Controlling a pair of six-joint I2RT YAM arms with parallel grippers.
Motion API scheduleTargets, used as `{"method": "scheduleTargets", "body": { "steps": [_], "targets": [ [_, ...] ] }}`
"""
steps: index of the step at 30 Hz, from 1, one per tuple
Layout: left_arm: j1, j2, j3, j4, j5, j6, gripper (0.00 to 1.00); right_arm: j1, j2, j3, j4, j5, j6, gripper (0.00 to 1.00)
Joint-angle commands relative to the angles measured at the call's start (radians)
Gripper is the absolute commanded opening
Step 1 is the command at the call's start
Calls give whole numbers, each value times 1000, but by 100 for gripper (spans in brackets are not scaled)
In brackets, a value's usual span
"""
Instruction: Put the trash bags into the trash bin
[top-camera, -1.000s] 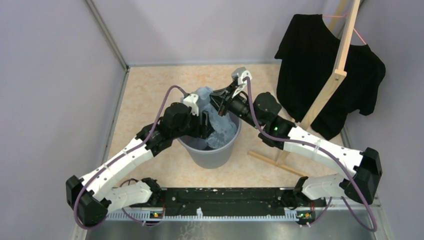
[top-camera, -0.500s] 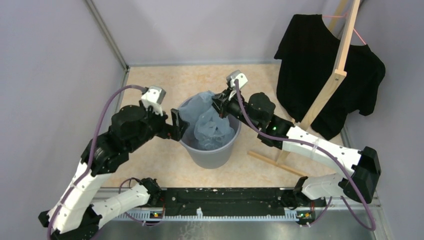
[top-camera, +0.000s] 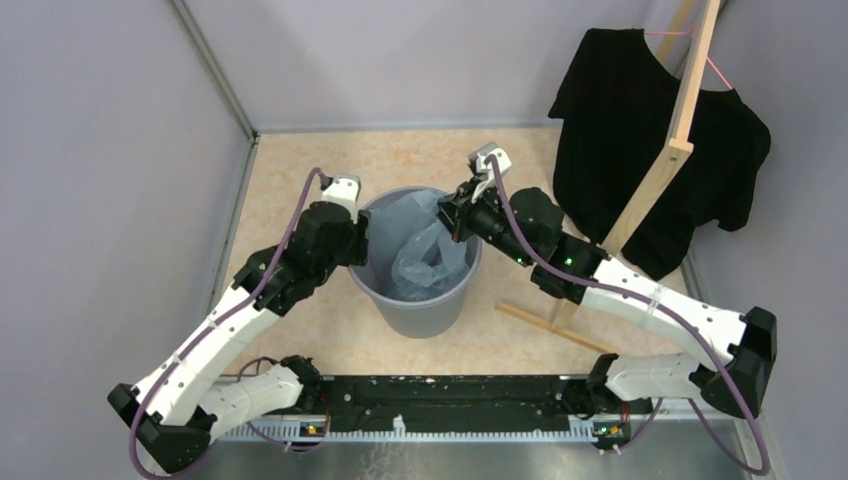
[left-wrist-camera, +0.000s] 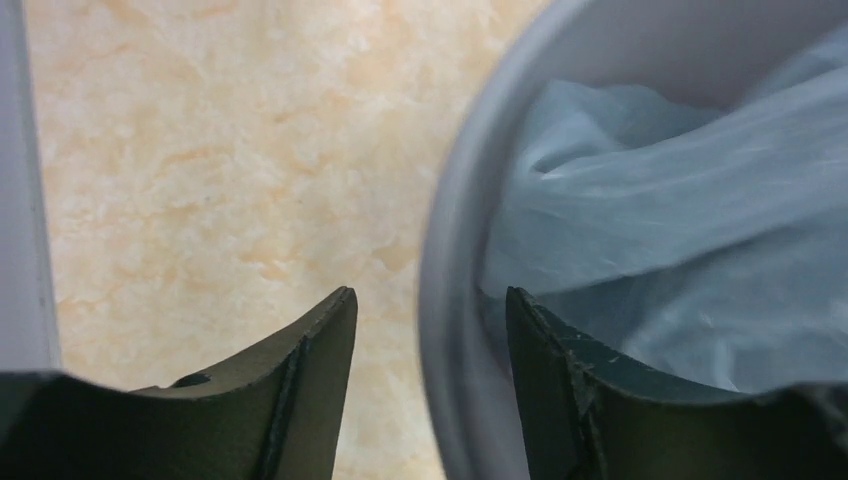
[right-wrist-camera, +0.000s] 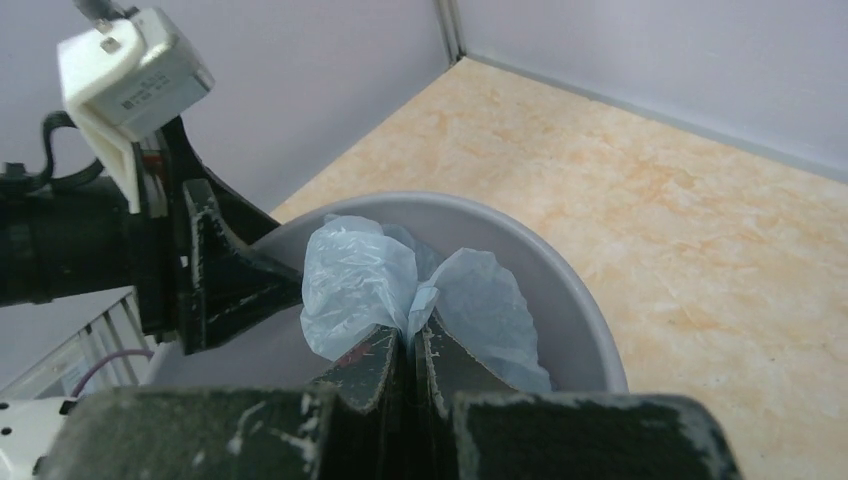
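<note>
Trash bin stands mid-bench, upright, between your two arms. The trash bags now sit inside it as crumpled pale blue film below the rim, with one fold drawn up toward the right side of the rim. Half a second ago the film bulged higher and reached the far-left rim; a second ago it was heaped above the opening. Your right end effector is clamped narrow on that raised fold: the wrist view shows its fingers pressed almost together with film bunched between them, just above the bin's right rim. It has shifted a little rightward since the last frame. Your left end effector stands moderately wide and straddles the left rim, one finger outside over the bench and the other inside against the film. The pictures do not show whether either finger touches the rim. Half a second ago the left arm was swung out to the left with its wrist farther from the bin; now it has closed in over the rim. The black T-shirt hangs on the wooden stand at far right, unchanged and well apart from the bin.
</note>
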Motion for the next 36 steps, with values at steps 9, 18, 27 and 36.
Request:
{"method": "scheduleTargets", "body": {
  "steps": [9,18,27,36],
  "targets": [
    [222,97,-41,369,78,119,32,7,72,132,80,84,50,0],
    [239,200,37,502,113,120,23,6,103,170,88,163,-39,0],
    [240,145,131,200,147,112,79,7,106,153,75,211,-80,0],
    [240,-2,229,243,864,-285,89,8,97,139,80,149,5,1]
  ]
}}
